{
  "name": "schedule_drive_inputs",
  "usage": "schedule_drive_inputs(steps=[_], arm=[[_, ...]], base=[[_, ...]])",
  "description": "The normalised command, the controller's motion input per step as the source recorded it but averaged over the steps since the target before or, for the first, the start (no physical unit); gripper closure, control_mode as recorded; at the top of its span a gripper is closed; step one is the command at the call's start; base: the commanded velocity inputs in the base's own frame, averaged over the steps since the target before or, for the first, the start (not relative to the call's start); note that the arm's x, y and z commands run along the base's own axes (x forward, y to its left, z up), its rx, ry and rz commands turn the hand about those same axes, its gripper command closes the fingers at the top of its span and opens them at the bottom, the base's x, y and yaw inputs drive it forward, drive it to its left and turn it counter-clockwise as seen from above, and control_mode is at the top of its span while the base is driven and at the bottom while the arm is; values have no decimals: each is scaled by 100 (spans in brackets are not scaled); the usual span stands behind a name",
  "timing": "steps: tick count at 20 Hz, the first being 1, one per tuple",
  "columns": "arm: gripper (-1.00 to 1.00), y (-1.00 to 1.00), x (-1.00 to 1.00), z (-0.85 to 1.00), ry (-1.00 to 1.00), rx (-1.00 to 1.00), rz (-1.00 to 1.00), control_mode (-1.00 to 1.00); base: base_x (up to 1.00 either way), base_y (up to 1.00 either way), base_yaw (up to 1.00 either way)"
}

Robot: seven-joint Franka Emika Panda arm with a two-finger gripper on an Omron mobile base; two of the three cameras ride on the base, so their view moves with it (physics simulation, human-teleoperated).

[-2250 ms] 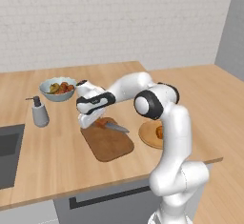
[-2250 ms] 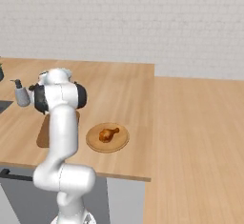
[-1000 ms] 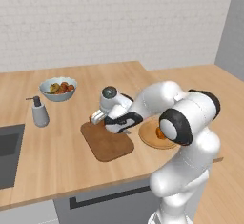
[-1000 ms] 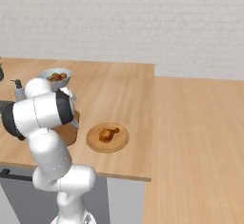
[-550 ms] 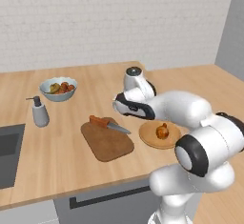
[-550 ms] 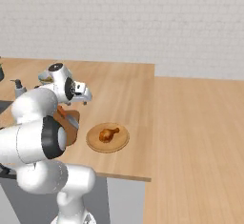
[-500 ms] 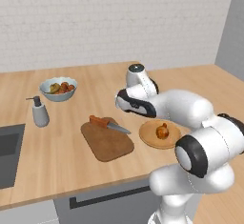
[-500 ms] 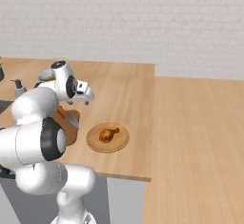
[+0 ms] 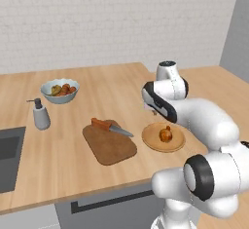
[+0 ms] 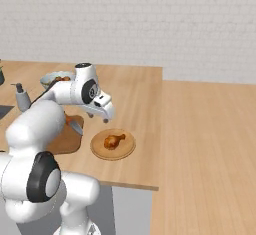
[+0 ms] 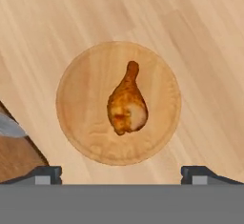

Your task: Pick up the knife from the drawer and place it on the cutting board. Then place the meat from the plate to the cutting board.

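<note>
We are looking straight down from the hand and the meat (image 11: 127, 101) lies in the middle of the plate (image 11: 81, 99), its thin bone end pointing to the top of that view and its fat end toward the bottom. The jaws (image 11: 121, 173) are spread wide and hold nothing: one dark fingertip sits low on the left, the other low on the right, and the drumstick lies between their lines but well beyond the tips, with clear air under them. From the left base view we see the jaws (image 9: 153, 110) hanging above the worktop (image 9: 58, 155) just behind the plate (image 9: 151, 143), on which the meat (image 9: 166, 134) rests. Just beside the plate, toward the sink side, lies the cutting board (image 9: 112, 147), and the knife (image 9: 111, 126) rests across its far edge, reddish handle away from the plate and blade pointing toward it. In the right base view the meat (image 10: 114, 140) sits on the plate (image 10: 100, 149) near the worktop's front edge, with the jaws (image 10: 105, 114) above and slightly behind it. Farther back we spot a white bowl (image 9: 60, 91) of orange and green items and a grey soap dispenser (image 9: 40, 115).
</note>
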Motion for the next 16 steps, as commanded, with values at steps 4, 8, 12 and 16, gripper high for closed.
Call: schedule_drive_inputs(steps=[4, 8, 12, 16], arm=[[-100, -66, -21, -52, -3, 0, -28, -100], [-100, -37, 19, -12, 0, 3, -21, -100], [-100, -7, 64, -11, 0, 12, -16, -100], [-100, -1, 64, -26, 0, 11, -12, -100]], base=[[0, 0, 0], [0, 0, 0], [0, 0, 0], [0, 0, 0]])
